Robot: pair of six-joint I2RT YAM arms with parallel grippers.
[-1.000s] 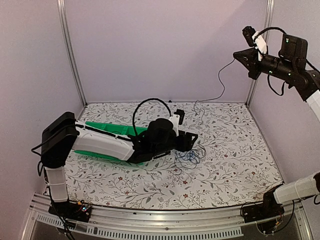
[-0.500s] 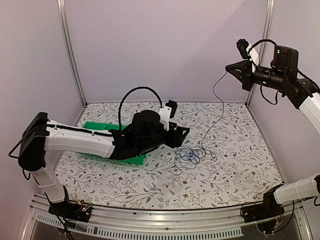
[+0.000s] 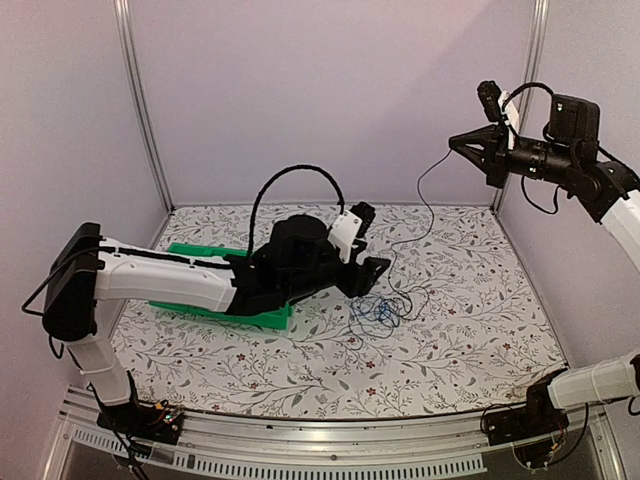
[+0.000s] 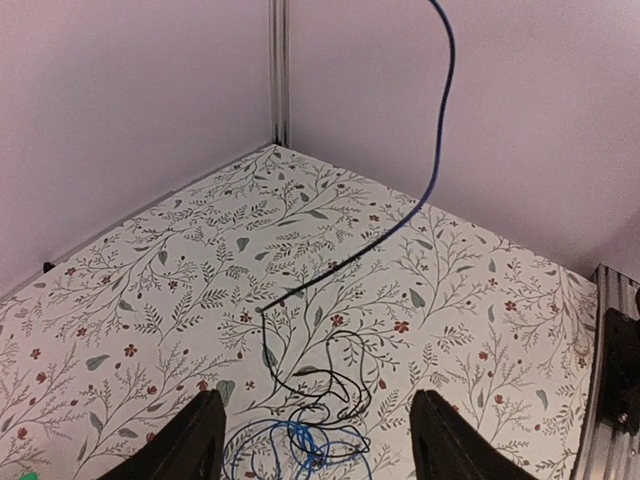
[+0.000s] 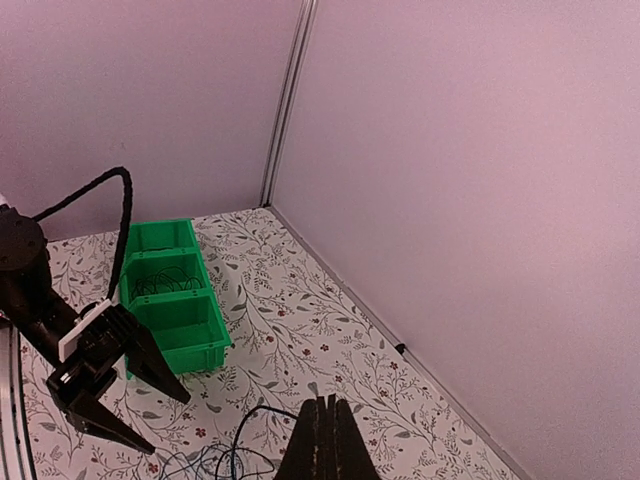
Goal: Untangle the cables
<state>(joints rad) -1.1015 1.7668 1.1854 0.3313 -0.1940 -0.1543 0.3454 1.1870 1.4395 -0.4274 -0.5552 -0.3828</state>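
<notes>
**A:** What is the right gripper [image 3: 457, 142] doing?

**B:** Its fingers are pressed together, pinching the end of one long strand [image 4: 441, 120]. It is held high near the rear right post. In the last second it has dropped a little and moved left. The strand used to trail to the back of the table, and it now runs down into the snarl.

**A:** And the left gripper [image 4: 318, 440]?

**B:** It is spread wide and holds nothing. It hovers over the cables [image 3: 380, 310] and has risen a little.

**A:** Where does the snarl lie?

**B:** It lies mid-table [image 3: 470, 330], just right of the green bin [image 3: 262, 318]. It is blue loops mixed with black ones.

**A:** What does that mean for the job?

**B:** One strand seems to be drawing free. The rest looks knotted, so the left gripper probably has to pin it down.
</notes>
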